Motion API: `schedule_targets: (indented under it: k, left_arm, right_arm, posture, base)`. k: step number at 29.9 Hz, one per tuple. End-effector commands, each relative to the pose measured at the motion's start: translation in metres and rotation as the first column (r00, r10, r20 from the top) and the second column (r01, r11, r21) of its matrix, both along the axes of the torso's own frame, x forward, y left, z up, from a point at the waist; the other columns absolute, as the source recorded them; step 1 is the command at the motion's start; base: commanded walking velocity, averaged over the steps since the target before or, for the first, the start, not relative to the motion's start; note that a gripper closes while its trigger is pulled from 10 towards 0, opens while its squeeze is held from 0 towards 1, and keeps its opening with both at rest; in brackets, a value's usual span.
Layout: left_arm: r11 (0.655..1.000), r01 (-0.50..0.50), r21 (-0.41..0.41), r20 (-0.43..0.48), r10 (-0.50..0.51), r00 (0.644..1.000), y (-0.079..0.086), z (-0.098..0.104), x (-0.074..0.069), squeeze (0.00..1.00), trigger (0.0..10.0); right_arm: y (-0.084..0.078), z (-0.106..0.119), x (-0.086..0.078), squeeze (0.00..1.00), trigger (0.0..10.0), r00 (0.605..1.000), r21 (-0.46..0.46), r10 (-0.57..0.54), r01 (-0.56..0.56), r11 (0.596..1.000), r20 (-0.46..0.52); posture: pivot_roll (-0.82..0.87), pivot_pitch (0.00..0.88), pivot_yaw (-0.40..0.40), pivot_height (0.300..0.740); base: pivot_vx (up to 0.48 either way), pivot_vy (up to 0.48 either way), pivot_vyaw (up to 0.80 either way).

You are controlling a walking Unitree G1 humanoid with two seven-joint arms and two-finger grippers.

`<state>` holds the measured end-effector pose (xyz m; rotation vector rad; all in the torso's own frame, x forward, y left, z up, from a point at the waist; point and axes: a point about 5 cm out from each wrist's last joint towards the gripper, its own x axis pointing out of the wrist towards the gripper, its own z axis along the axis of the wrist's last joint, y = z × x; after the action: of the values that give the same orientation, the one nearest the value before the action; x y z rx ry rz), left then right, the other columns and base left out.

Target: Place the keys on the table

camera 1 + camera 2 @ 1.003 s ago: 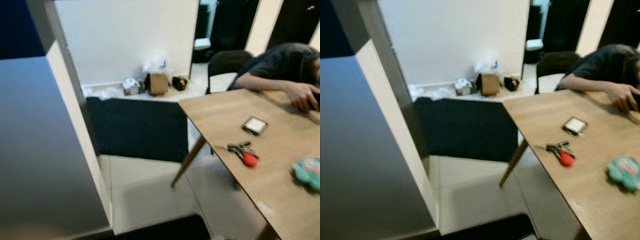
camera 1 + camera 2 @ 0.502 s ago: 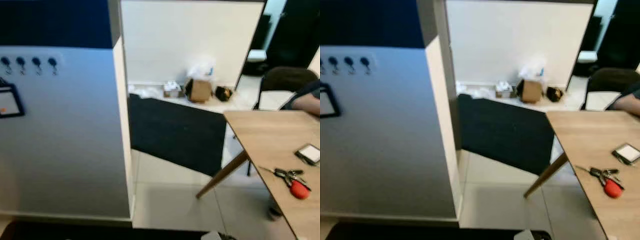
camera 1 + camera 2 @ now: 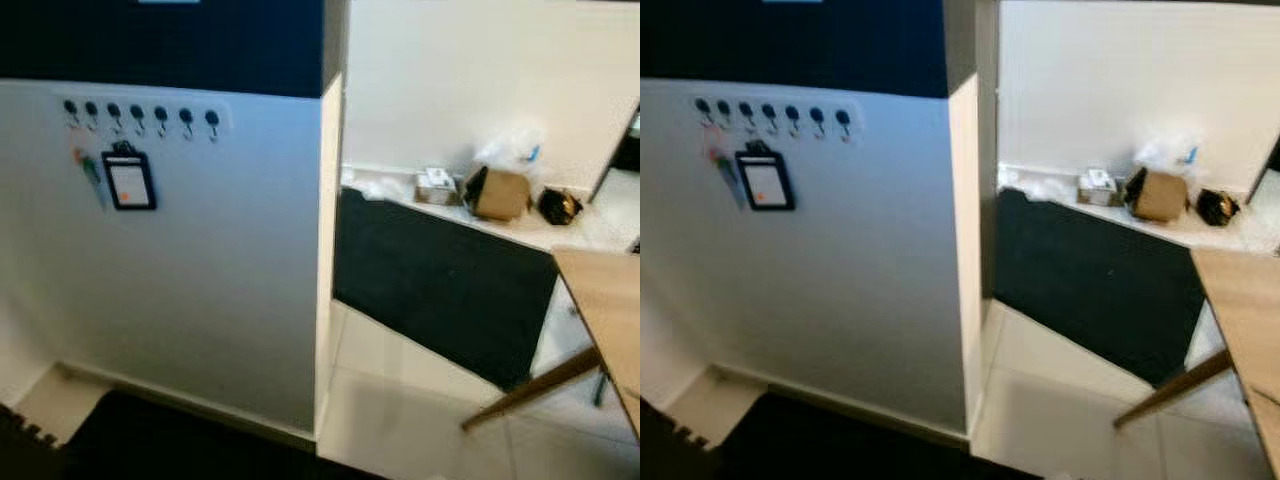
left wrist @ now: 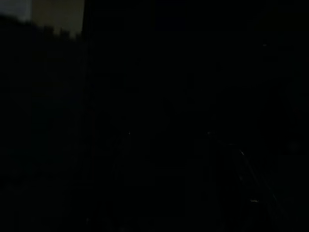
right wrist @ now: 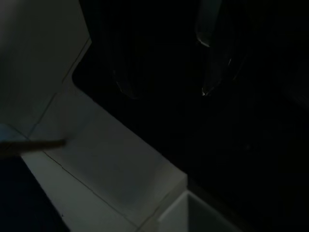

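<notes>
Right now the head cameras face a pale wall panel with a row of hooks (image 3: 140, 112) and a black-framed badge holder (image 3: 130, 180) hanging under them. A small coloured item hangs beside the holder, too blurred to identify. Only a corner of the wooden table (image 3: 600, 290) reaches in on the robot's right, with one slanted leg (image 3: 530, 392) over the pale floor tiles. Where the keys lie, which way they point and how their long axis runs cannot be told from these pictures. Beyond the table corner, a dark mat (image 3: 440, 280) lies flat on the floor, with a cardboard box (image 3: 498, 192) and some clutter behind it. The right gripper (image 5: 166, 89) hangs low and aims down at a dark floor mat and light tiles (image 5: 96, 159). Its two black fingers (image 5: 212, 53) are spread, and nothing can be made out between them. The left wrist view is almost wholly black, so the left gripper's state cannot be told.
</notes>
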<state>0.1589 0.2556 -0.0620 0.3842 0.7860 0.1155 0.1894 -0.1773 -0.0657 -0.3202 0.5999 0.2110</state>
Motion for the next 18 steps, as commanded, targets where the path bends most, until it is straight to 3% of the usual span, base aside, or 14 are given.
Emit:
schedule_targets:
  k: [1, 7, 18]
  left_arm:
    - [1.000, -0.004, -0.005, -0.016, 0.004, 1.000, -0.0004, -0.0024, -0.0038, 0.00, 10.0]
    - [1.000, -0.004, -0.006, -0.014, 0.004, 1.000, -0.0002, -0.0022, -0.0035, 0.00, 10.0]
    - [0.999, 0.009, -0.049, 0.035, -0.007, 0.999, -0.0047, 0.0024, 0.0040, 0.00, 10.0]
  right_arm:
    - [0.0001, -0.0046, -0.0078, 0.00, 10.0, 1.000, -0.001, -0.004, 0.004, 1.000, -0.029]
    - [0.0006, -0.0047, -0.0081, 0.00, 10.0, 1.000, 0.000, -0.004, 0.004, 1.000, -0.028]
    - [0.0010, -0.0043, -0.0074, 0.00, 10.0, 0.999, 0.009, -0.021, 0.021, 1.000, -0.025]
  posture:
    - [0.16, 0.142, -0.002, 0.740]
    - [0.16, 0.141, -0.001, 0.740]
    - [0.16, 0.140, 0.000, 0.740]
  base:
    - [0.000, 0.000, 0.80]
    - [0.000, 0.000, 0.74]
    - [0.000, 0.000, 0.00]
